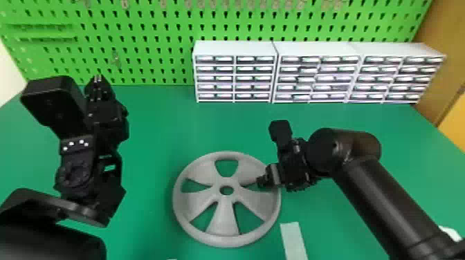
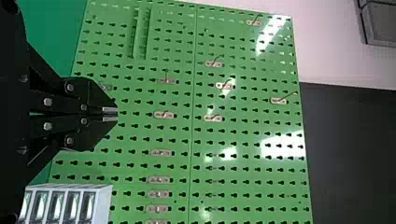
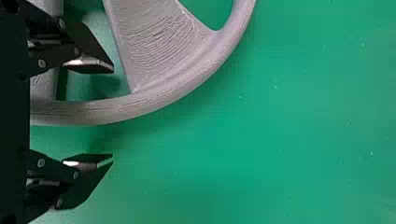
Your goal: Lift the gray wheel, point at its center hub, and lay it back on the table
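Note:
Flat on the green table [image 1: 148, 138], the gray wheel [image 1: 222, 223] has its center hub [image 1: 227, 182] facing up. My right gripper [image 1: 264, 181] is at the wheel's right side. In the right wrist view, my right gripper [image 3: 113, 115] stands open across the rim of the gray wheel [image 3: 159, 44]: one finger over a gap between spokes, the other outside the rim. Whether either touches it, I cannot tell. My left gripper [image 1: 98, 80] is raised at the left, away from the wheel; in the left wrist view this left gripper [image 2: 111, 114] is shut, holding nothing.
White drawer cabinets [image 1: 235, 48] line the back right of the table, before a green pegboard [image 1: 155, 45] with small metal hooks. A pale strip [image 1: 293, 240] lies on the table just right of the wheel's near edge. A white object [image 1: 450, 233] is at the right edge.

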### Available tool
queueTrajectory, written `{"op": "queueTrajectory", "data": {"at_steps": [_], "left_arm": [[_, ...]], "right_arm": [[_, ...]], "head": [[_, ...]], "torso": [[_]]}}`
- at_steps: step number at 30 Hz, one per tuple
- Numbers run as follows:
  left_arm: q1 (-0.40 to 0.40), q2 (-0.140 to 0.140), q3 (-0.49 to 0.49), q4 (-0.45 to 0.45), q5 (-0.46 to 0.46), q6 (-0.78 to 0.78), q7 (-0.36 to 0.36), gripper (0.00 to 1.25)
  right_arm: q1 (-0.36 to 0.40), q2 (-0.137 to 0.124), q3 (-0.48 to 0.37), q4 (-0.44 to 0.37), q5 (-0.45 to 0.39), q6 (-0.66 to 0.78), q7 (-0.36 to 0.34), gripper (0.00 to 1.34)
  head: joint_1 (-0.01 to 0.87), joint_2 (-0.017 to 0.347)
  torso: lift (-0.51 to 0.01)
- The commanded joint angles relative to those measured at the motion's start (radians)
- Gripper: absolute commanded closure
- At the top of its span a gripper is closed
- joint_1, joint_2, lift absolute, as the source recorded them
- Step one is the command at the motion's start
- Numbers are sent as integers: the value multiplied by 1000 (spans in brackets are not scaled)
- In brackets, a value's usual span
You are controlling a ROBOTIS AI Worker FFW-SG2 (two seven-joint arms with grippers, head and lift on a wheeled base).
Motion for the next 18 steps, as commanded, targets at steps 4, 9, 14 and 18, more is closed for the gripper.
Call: {"op": "queueTrajectory", "data": {"at_steps": [4,9,14,18], "left_arm": [[0,0,-1,1,0,-2,1,1154],[0,0,-1,2,2,-2,0,1153],[0,0,-1,2,5,-4,0,1153],[0,0,1,2,14,-5,0,1153]], "right_arm": [[0,-1,-9,0,-5,-9,1,450],[0,-4,-10,0,-2,-15,14,383],[3,-4,-18,-2,-2,-21,21,341],[8,-6,-44,-2,6,-37,58,340]], "head": [[692,48],[692,48],[692,48],[692,48]], "torso": [[-96],[-96],[-96],[-96]]}}
